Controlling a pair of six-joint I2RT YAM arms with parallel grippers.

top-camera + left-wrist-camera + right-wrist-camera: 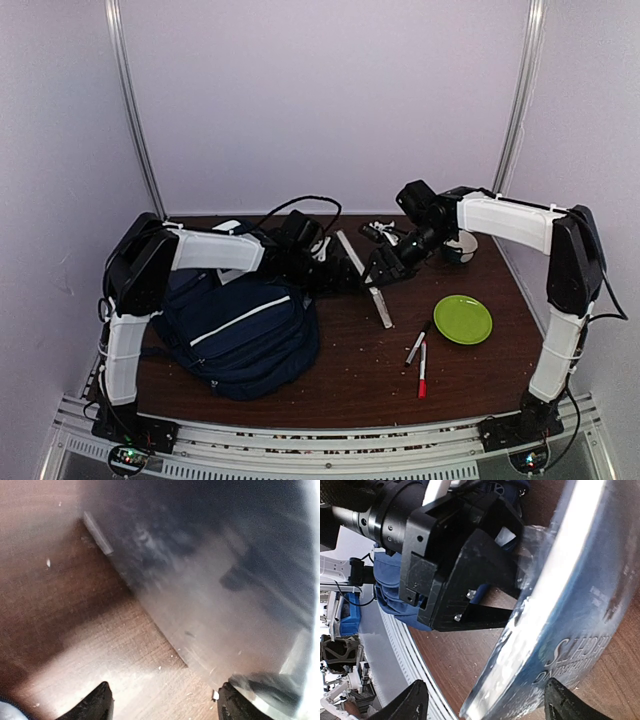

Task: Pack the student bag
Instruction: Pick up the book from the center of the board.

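Bag: the bag lies on the near left of the table, partly under my left arm; from above I can't make out an open mouth
Item: a glossy flat item with print on it sits mid-table between the two grippers, just beyond the bag; from above it shows only as a thin pale strip, so I take it to be up on edge
Left gripper: jaws spread, bare table between them, the item's surface beside one finger; nothing gripped
Right gripper: jaws wide apart, the item's lower edge running between them, not pinched
Step, my read: securing the item so I can carry it to the bag
Risk 1: with neither jaw clamped, the slick item may tip flat or skid off when a finger nudges it
Risk 2: the grippers are very close together, so closing in from both sides could make them collide
Risk 3: the soft bag may sag shut, and the item's corner could snag on fabric
Risk 4: the pens and plate lie near my right arm's path; a wide swing could scatter them
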